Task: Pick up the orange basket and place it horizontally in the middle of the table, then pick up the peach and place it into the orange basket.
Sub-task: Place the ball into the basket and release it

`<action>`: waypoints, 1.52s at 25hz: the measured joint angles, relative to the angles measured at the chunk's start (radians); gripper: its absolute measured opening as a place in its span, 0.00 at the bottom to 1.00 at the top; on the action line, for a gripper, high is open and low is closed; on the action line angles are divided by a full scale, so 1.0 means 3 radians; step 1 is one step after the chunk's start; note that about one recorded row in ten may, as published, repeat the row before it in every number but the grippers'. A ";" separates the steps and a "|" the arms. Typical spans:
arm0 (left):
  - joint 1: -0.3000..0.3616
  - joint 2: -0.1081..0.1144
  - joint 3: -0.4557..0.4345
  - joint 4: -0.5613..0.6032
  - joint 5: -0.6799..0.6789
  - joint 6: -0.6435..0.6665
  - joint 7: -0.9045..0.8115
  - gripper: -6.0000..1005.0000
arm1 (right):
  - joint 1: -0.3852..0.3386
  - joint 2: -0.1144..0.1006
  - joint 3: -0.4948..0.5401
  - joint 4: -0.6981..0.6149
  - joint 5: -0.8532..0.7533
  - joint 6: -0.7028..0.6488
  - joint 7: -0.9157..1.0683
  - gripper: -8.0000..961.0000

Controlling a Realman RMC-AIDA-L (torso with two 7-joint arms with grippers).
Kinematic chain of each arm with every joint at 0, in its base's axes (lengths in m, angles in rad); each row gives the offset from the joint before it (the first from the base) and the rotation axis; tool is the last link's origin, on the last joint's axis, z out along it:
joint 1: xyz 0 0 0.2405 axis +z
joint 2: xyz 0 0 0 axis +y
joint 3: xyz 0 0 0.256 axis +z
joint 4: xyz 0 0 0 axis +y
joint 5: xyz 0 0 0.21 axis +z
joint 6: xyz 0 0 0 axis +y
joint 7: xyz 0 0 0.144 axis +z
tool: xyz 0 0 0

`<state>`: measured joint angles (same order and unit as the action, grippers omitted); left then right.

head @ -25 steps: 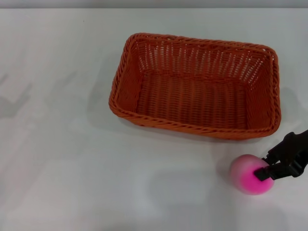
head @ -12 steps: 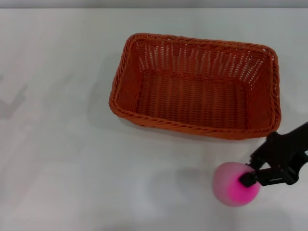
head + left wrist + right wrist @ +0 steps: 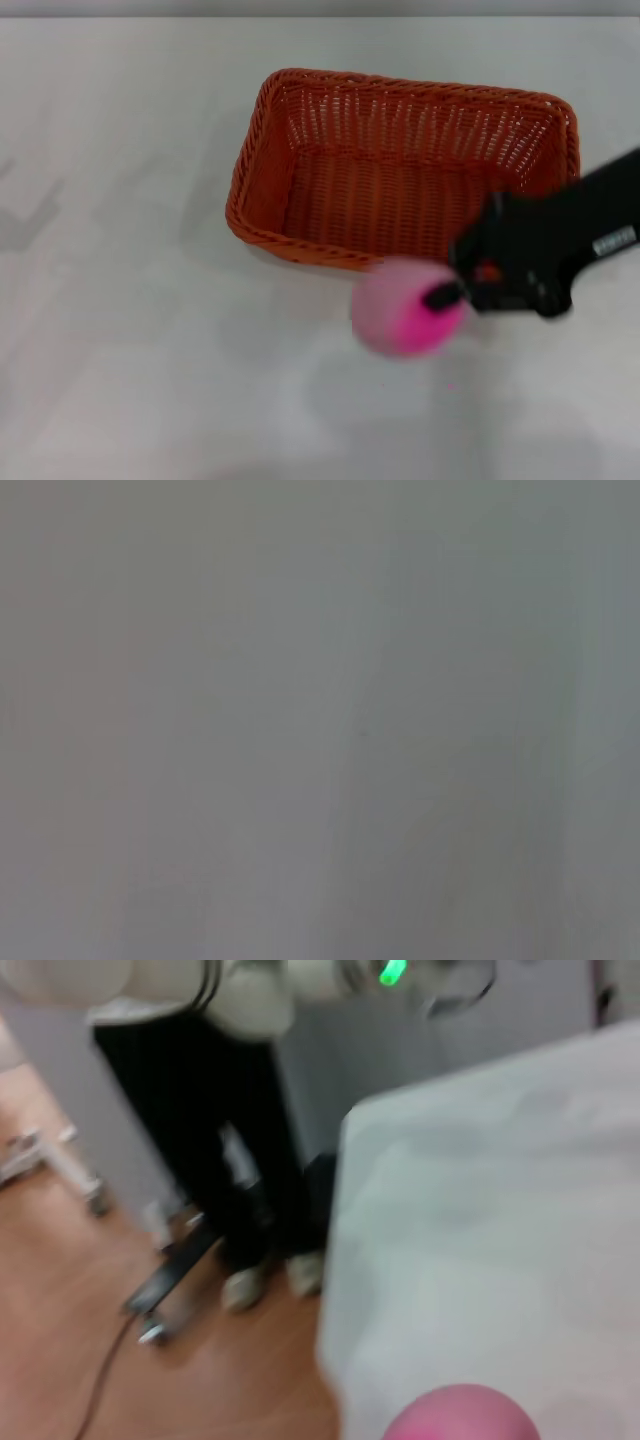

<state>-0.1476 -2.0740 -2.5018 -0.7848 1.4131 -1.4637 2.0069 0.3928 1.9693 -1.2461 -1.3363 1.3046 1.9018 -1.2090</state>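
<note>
The orange basket (image 3: 405, 175) lies lengthwise across the middle of the white table (image 3: 130, 330), empty inside. My right gripper (image 3: 440, 296) is shut on the peach (image 3: 403, 308), a pale pink ball with a magenta patch, held in the air just in front of the basket's near rim. The black right arm reaches in from the right over the basket's near right corner. In the right wrist view the peach (image 3: 462, 1416) shows as a pink dome at the lower edge, over the table (image 3: 480, 1230). The left gripper is out of view.
The right wrist view looks past the table's edge to a wooden floor (image 3: 60, 1330) and a dark stand (image 3: 200, 1110) beyond it. The left wrist view shows only a plain grey surface.
The right gripper has lifted the peach off the table and carried it left and toward the basket's near rim. The basket has not moved.
</note>
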 joint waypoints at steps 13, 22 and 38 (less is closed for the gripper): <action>0.0043 0.0000 0.0000 0.0024 -0.0053 -0.0061 -0.0019 0.74 | 0.0113 0.0108 0.0668 0.0245 -0.0457 -0.0869 -0.0382 0.06; 0.0027 0.0000 0.0000 0.0014 -0.0056 -0.0062 -0.0018 0.74 | 0.0190 0.0132 0.0365 0.0461 -0.0883 -0.1298 -0.0357 0.11; 0.0018 0.0005 0.0000 0.0022 -0.0059 -0.0050 -0.0004 0.74 | 0.0235 0.0139 0.0380 0.0544 -0.0867 -0.1360 -0.0347 0.42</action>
<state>-0.1423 -2.0724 -2.5019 -0.7781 1.3955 -1.4786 2.0057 0.4633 2.0110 -1.1321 -1.1731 1.0444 1.4937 -1.3131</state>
